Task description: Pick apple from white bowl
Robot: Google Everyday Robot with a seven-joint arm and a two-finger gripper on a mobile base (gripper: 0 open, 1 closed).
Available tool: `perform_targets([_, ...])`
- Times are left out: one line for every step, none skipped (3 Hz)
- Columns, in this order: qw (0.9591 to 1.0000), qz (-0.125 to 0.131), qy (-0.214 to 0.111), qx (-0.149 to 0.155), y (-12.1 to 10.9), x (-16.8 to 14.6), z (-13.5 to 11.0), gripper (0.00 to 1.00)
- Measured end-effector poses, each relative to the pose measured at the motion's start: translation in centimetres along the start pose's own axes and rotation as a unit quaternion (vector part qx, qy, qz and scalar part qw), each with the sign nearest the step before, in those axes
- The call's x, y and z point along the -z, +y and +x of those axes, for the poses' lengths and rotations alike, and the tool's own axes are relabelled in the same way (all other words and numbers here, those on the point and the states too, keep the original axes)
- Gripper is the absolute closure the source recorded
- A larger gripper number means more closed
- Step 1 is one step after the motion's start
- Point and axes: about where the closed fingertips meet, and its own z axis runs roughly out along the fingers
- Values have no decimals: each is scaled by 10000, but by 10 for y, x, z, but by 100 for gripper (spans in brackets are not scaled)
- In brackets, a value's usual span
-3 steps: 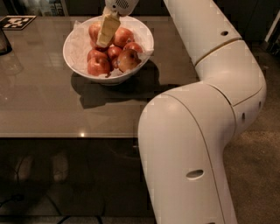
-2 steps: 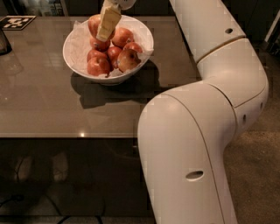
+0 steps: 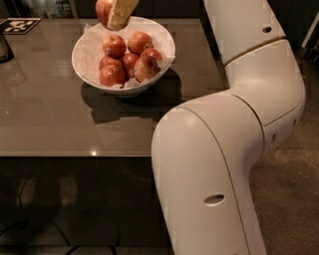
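Camera view shows the tool (image 3: 113, 15) at the top edge of the frame, pinching the apple (image 3: 102, 10), which hangs clear above the far rim of the bowl (image 3: 74, 55). One tan finger (image 3: 122, 10) lies across the fruit's front; the other is hidden behind it. The step in hand looks like the lift-out, nearly done. The grip should hold firm and rise straight, since the pinch seems to sit toward one side of the apple and a swing could roll it loose. Several smaller apples (image 3: 127, 60) rest in the bowl, well below. Bare desk (image 3: 45, 109) lies left and in front of the bowl, while the arm (image 3: 214, 164) fills the right, so open room for moving lies upward and leftward.
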Motion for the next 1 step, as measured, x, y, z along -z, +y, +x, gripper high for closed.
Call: perform_targets([10000,0,0,0,0,0,0,100])
